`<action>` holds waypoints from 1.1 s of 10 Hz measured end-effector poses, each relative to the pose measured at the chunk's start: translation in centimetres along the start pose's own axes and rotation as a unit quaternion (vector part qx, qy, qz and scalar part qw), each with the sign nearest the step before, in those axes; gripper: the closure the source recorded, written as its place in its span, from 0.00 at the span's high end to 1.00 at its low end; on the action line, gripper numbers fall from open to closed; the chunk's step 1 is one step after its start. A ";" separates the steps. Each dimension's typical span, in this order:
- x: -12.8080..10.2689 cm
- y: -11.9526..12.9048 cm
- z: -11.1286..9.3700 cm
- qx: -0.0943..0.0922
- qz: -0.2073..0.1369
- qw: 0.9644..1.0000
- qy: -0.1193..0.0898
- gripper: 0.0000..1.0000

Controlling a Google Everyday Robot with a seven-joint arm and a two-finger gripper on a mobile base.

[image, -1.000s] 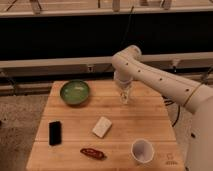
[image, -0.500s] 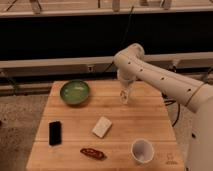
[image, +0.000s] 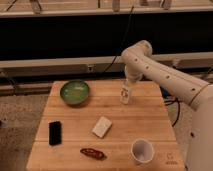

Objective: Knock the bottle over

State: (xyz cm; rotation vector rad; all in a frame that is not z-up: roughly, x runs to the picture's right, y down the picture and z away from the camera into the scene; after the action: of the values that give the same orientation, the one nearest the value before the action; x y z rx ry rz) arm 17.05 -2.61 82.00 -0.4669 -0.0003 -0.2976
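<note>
The gripper [image: 131,83] is held low over the far right part of the wooden table [image: 150,120], right above the bottle [image: 125,94]. Whether it is released or clenched cannot be told. The bottle is seen upright, perhaps slightly tilted, near the table's back edge. To its left a green bowl [image: 75,92] is placed. Nearer the front, a white block [image: 102,127] is laid mid-table, a black phone [image: 55,133] at the left, a red packet [image: 93,153] and a white cup [image: 142,150] at the front.
</note>
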 end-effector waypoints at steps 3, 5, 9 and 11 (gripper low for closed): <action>3.1 -1.2 1.0 0.000 0.026 1.000 0.007 0.00; 3.6 -2.4 2.1 -0.002 0.031 1.000 0.000 0.00; 1.0 -3.2 3.3 -0.010 0.016 1.000 -0.022 0.00; -1.0 -3.3 3.4 -0.012 0.003 0.999 -0.035 0.00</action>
State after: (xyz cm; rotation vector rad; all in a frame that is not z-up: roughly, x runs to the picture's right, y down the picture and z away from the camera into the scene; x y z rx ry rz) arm 15.42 -3.61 86.43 -0.5007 -0.0634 -0.2755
